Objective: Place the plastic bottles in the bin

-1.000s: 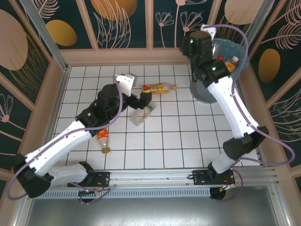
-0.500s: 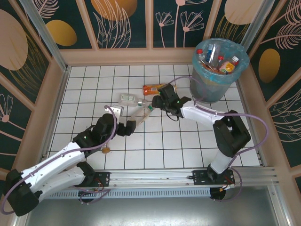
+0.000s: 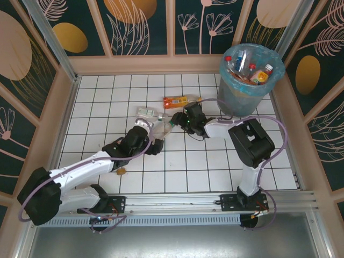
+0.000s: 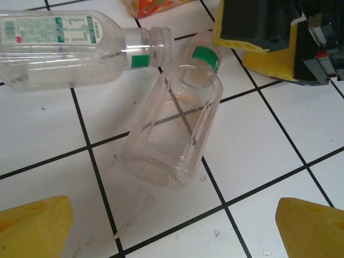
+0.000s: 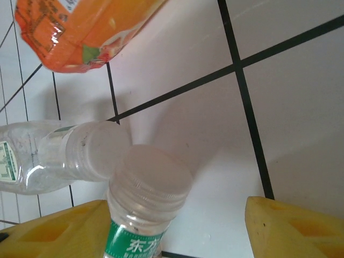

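Left hand (image 4: 172, 228) nearer clear bottle (image 4: 172, 129); neighbour (image 4: 64, 48) perhaps touching.

Left arm (image 3: 80, 169): stretched long and low from its base at the near left, white links slanting up toward the middle.
Left wrist (image 3: 134, 144): black, tipped forward and down.
Left gripper (image 3: 157, 146): yellow fingertips (image 4: 33, 226) spread wide apart.
Right arm (image 3: 248, 145): folded sharply at the elbow, forearm running left and low.
Right gripper (image 3: 180, 115): faces the left gripper, near it but not touching; its yellow fingers (image 5: 293, 228) stand parted, about half spread.
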Robot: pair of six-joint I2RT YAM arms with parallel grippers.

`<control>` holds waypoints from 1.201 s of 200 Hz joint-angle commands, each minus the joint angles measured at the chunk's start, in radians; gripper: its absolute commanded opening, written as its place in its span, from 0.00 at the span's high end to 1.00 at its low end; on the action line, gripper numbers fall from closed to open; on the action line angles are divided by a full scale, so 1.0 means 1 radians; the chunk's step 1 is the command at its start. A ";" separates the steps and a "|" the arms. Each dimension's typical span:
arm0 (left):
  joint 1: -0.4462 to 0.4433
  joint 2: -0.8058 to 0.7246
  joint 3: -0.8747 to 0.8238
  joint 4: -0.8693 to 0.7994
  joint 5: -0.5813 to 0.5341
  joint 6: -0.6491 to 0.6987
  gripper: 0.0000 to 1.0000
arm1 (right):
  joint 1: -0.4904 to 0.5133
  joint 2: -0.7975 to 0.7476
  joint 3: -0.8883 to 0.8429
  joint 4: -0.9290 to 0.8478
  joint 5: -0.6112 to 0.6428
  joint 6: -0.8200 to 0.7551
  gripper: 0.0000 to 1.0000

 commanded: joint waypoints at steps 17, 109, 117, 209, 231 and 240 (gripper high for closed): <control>0.003 0.018 0.012 0.065 0.019 0.012 0.03 | -0.030 0.057 -0.030 0.170 -0.132 0.104 0.38; 0.003 0.137 -0.019 0.136 0.011 0.030 0.07 | -0.047 0.137 -0.035 0.286 -0.302 0.155 0.38; 0.003 0.149 -0.022 0.150 0.012 0.035 0.09 | -0.047 0.143 -0.025 0.278 -0.307 0.153 0.38; 0.003 0.269 -0.018 0.170 -0.011 0.088 0.15 | -0.047 0.204 0.053 0.160 -0.319 0.099 0.45; 0.003 0.271 -0.013 0.172 -0.013 0.092 0.15 | -0.048 0.214 0.056 0.165 -0.319 0.101 0.53; 0.002 0.267 -0.014 0.171 -0.015 0.095 0.14 | -0.048 0.217 0.057 0.163 -0.319 0.101 0.56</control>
